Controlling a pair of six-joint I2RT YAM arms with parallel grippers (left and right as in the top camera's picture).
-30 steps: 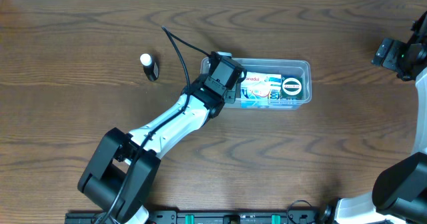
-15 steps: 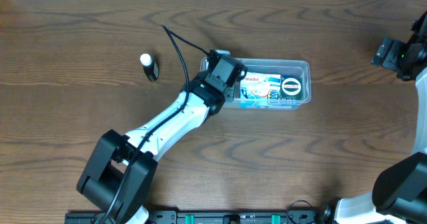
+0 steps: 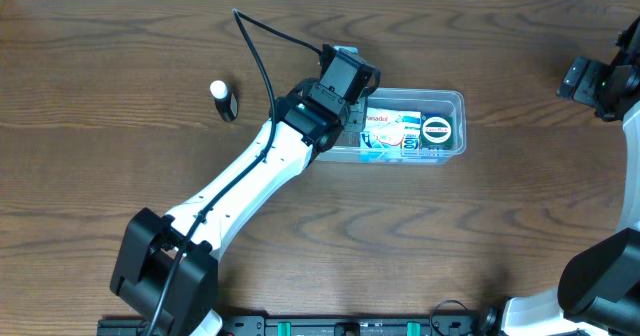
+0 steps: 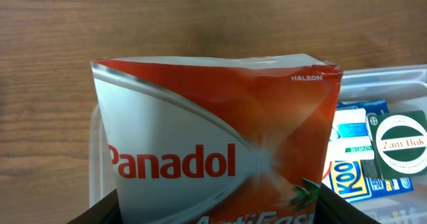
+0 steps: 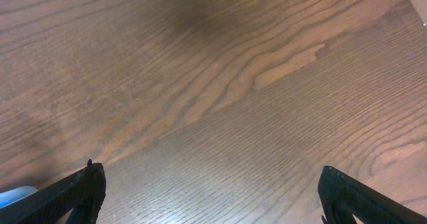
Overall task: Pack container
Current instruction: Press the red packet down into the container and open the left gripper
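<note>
So the container (image 3: pixel 455 101) sits a bit far of the counter's (image 3: pixel 420 236) middle, long sides running left to right, plain wood all round it. The left claw (image 4: pixel 217 214) is clamped on a red-and-white Panadol packet (image 4: pixel 213 117), upright over the tub's left end; can't tell if it touches the bottom. The right half holds blue-white packets (image 3: pixel 392 131) and a square Zam-Buk box (image 3: pixel 437 130). The right claw (image 5: pixel 210 191) is spread wide over bare wood by the far right edge. A small black tube (image 3: pixel 222 100) with a white cap lies well left.
</note>
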